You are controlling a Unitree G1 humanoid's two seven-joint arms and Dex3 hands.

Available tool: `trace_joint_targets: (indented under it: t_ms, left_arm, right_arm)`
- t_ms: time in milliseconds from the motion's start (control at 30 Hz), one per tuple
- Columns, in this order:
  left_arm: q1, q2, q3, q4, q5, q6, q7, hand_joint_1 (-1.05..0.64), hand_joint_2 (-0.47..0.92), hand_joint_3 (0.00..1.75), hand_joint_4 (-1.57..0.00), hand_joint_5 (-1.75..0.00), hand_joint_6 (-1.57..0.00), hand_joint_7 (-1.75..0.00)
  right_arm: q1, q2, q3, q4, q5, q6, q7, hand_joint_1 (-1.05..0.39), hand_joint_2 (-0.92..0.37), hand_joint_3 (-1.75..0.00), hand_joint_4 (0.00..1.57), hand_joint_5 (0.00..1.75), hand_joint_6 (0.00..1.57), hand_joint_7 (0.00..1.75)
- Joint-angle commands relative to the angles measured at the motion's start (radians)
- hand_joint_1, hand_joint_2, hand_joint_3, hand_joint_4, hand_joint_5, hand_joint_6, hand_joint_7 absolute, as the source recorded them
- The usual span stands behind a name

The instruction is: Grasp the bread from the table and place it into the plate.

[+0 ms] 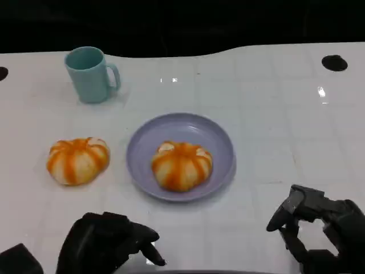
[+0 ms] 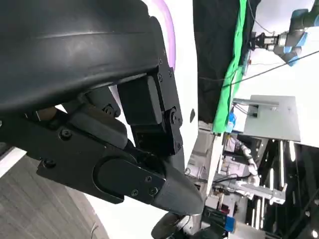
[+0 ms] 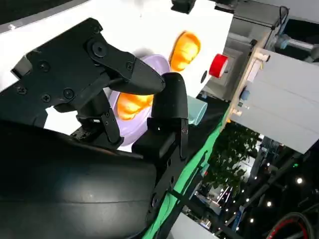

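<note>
Head cam: one bread roll [image 1: 182, 165] sits inside the purple plate [image 1: 219, 140], roughly centre, orange-striped w/ white patches on top. Second roll [image 1: 77, 160] is on the white table [image 1: 274, 103], well apart from the plate rim on my left side, untouched. Teal mug [image 1: 89, 74] stands upright at the far left, handle pointing toward the plate side, not touching anything. My left hand [image 1: 108, 242] is low at the near edge, between me and the loose roll, fingers curled inward w/ nothing in them, one tip poking out toward the plate. My right hand [image 1: 322, 228] is at the near right, clear of the plate, fingers bent, tips nearly together, holding nothing. Right wrist cam: my fingers [image 3: 124, 74] in the fgnd, nearly closed, tips about meeting; behind them the plate [image 3: 162, 64] w/ the roll [image 3: 130, 105] in it, the other roll [image 3: 185, 49] beyond, bit of the mug [image 3: 195, 112] past that. Left wrist cam: mostly my own hand [image 2: 124, 149] close up, plus a sliver of purple plate rim [image 2: 167, 25] near the shell; can't tell more from it.
</note>
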Motion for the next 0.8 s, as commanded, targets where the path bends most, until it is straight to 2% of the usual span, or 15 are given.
trace_joint_targets:
  t_ms: [33,267,800]
  left_arm:
    - [-0.003,0.026,0.019,0.015,-0.009,-0.014,-0.019,-0.97,0.90,0.00,-1.22,-0.92,-1.55,-0.01]
    - [-0.006,0.044,0.035,0.021,-0.017,-0.005,-0.030,-0.96,0.90,0.00,-1.21,-0.93,-1.55,0.00]
    - [-0.013,0.041,0.051,0.052,-0.044,-0.007,-0.056,-0.93,0.89,0.00,-1.19,-0.93,-1.54,0.00]
  right_arm:
    - [-0.017,0.005,-0.015,0.024,-0.020,-0.023,-0.014,-0.35,-0.56,-1.03,0.81,1.75,0.76,1.41]
    - [-0.044,0.007,-0.008,0.074,-0.026,-0.062,-0.007,-0.37,-0.58,-0.99,0.78,1.75,0.75,1.39]
    - [-0.050,0.015,-0.010,0.095,-0.028,-0.069,-0.014,-0.36,-0.59,-0.93,0.80,1.75,0.78,1.36]
